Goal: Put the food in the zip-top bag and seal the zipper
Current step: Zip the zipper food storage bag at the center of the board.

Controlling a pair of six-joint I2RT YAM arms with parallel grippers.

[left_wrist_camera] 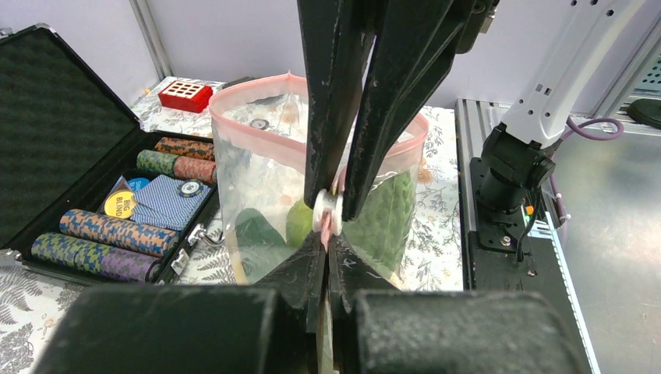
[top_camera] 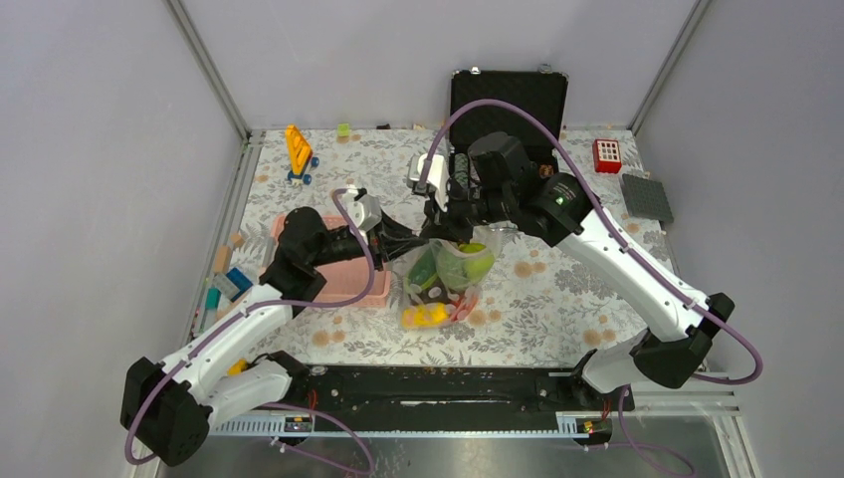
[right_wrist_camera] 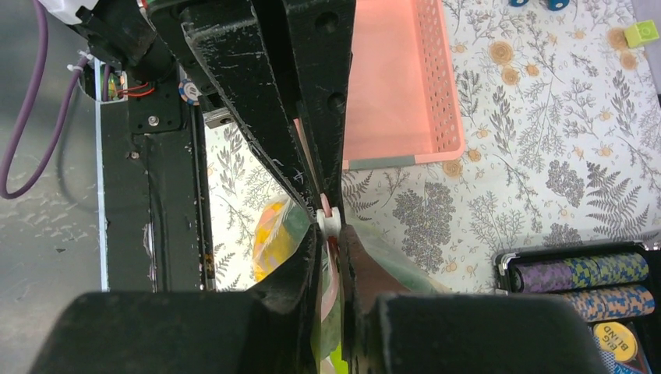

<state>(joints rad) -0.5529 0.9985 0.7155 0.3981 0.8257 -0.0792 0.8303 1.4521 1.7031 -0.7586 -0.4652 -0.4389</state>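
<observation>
At the near edge of the bench [top_camera: 557,289] the two arm bases stand apart, and both arms reach inward to the same spot over the middle. In the middle of the bench is the zip-top bag [top_camera: 445,299], its closed bottom toward the arms and its mouth raised toward the far side. The food [top_camera: 428,316] is already inside: a yellow piece sits at the bottom, darker pieces lie above it, and green pieces [top_camera: 466,262] rest nearer the mouth. The mouth stands open in a rounded loop, edged by the zipper [left_wrist_camera: 245,84]. At one end of that loop the left end effector [left_wrist_camera: 326,238] is fully closed, pinching the pink strip next to a small white piece on it. The right end effector [left_wrist_camera: 331,204] meets it tip to tip from the opposite side, its fingers drawn almost together on the same bit of strip. Beside the bag, under the left arm, sits the pink basket [right_wrist_camera: 397,78]. Farther back, a black case [top_camera: 508,100] stands open against the far wall, with rows of poker chips [left_wrist_camera: 109,232] in its tray. A yellow toy [top_camera: 299,149] stands at the far left, and a red block [top_camera: 607,154] and a grey plate [top_camera: 647,197] at the far right.
</observation>
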